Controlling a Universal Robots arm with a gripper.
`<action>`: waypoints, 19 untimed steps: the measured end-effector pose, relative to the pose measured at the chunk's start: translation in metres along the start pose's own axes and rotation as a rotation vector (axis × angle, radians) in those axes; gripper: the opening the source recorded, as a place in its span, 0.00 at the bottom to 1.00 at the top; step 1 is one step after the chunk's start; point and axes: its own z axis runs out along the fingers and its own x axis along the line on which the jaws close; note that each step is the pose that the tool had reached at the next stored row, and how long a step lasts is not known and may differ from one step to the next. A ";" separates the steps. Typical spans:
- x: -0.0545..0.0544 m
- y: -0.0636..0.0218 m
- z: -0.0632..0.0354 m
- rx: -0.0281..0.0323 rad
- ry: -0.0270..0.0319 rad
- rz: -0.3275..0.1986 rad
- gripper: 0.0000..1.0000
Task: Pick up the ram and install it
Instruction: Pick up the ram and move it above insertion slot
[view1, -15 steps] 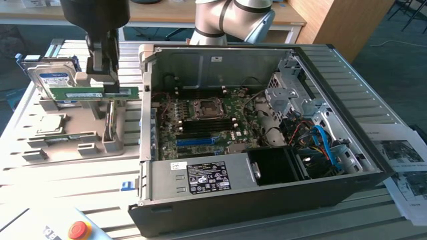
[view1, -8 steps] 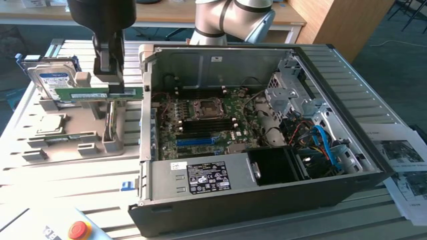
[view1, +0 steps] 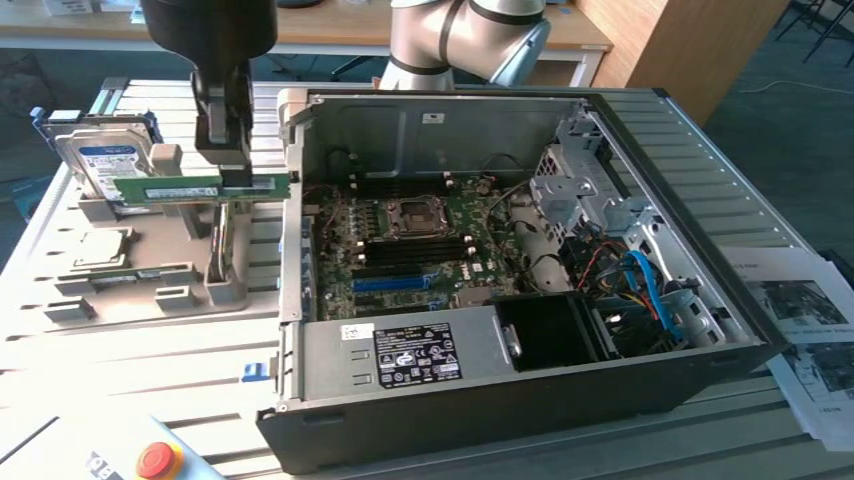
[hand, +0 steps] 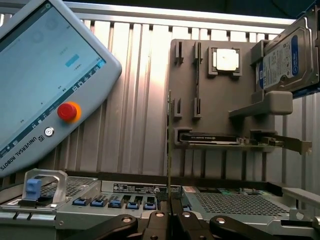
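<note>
Exterior view | pincer (view1: 238, 182) grips thin green ram (view1: 180, 188); ribbed metal table (view1: 134, 365)

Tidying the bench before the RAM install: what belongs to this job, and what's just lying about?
Job: long thin green ram stick, clamped in black gripper; open black computer case.
Lying about: blue-labelled boxy hard drive; square silver processor chip; printed paper sheets.

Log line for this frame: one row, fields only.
gripper: shut on the ram | ram: held level over grey parts holder | computer case: open, ram not yet inside
</note>
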 end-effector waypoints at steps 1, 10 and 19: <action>0.000 -0.0020 -0.0002 -0.0001 0.0000 0.000 0.12; 0.003 -0.0328 -0.0028 0.0000 -0.0002 0.000 0.12; 0.005 -0.0563 -0.0050 0.0000 -0.0001 0.000 0.12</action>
